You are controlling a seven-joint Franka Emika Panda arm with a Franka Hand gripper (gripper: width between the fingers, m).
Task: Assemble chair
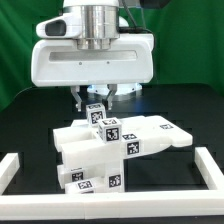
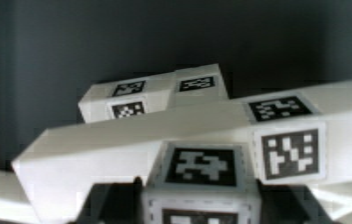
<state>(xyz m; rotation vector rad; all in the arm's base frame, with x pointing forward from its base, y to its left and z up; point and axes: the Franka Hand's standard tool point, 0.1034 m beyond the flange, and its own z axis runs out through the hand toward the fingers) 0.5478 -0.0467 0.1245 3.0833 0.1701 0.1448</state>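
Note:
The chair parts [image 1: 85,150] sit joined in a white blocky cluster with black-and-white tags at the middle of the black table. My gripper [image 1: 100,101] hangs straight over the cluster's back end. In the wrist view its dark fingers [image 2: 112,205] stand on both sides of a small white tagged block [image 2: 199,168], and the gripper [image 2: 194,208] is closing on it. The block stands on a broad white panel [image 2: 93,150]. Beyond it lies another tagged block [image 2: 155,96]. The robot's white body hangs above the cluster in the exterior view.
Long white border rails frame the work area at the exterior view's left [image 1: 16,170], right [image 1: 207,168] and front [image 1: 110,211]. A green curtain [image 1: 190,50] closes off the back.

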